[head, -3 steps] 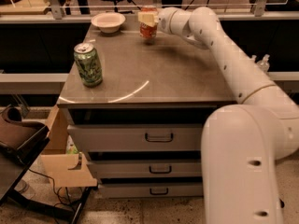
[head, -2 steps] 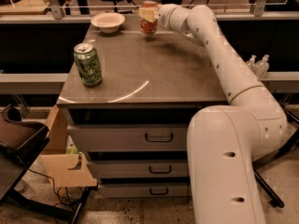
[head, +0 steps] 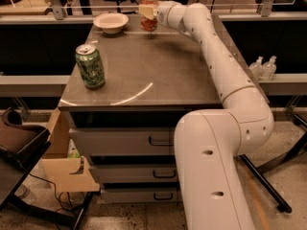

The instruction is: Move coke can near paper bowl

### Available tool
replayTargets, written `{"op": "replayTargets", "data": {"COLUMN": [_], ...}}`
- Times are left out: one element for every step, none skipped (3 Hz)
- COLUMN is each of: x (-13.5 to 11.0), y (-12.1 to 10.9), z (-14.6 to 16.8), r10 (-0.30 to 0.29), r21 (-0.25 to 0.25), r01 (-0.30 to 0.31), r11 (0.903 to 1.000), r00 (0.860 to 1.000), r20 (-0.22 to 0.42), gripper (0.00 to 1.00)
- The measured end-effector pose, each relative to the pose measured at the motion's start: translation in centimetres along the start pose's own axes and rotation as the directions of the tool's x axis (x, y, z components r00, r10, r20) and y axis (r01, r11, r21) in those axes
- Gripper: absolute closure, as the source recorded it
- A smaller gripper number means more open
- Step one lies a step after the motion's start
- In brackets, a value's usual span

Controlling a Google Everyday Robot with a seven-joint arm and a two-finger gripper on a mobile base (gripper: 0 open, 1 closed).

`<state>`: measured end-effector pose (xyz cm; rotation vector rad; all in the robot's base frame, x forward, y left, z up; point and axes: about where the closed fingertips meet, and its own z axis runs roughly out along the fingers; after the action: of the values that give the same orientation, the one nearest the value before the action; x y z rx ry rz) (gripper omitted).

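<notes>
The red coke can is held upright at the far edge of the grey table top, just right of the off-white paper bowl. My gripper is shut on the coke can near its top, with the white arm reaching in from the right. The can's base is at or just above the table surface; I cannot tell which. A small gap separates the can from the bowl's rim.
A green soda can stands upright at the table's front left. Drawers lie below the top. A cardboard box and a dark chair sit at the lower left. Two small bottles stand at the right.
My arm has carried the coke can further back and slightly left, closer to the paper bowl. The green can and the bowl have not moved.
</notes>
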<state>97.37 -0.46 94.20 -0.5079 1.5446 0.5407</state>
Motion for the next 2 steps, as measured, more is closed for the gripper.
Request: {"op": "replayTargets", "data": {"x": [0.89, 1.76], "y": [0.67, 1.28], "z": [1.21, 2.07], "r10": [-0.032, -0.045], "r21": [-0.001, -0.004], "r01": [0.032, 0.044], "r11": [0.9995, 0.999], "r00": [0.999, 0.996], "r20": [-0.036, -0.071], "gripper": [1.0, 0.83]}}
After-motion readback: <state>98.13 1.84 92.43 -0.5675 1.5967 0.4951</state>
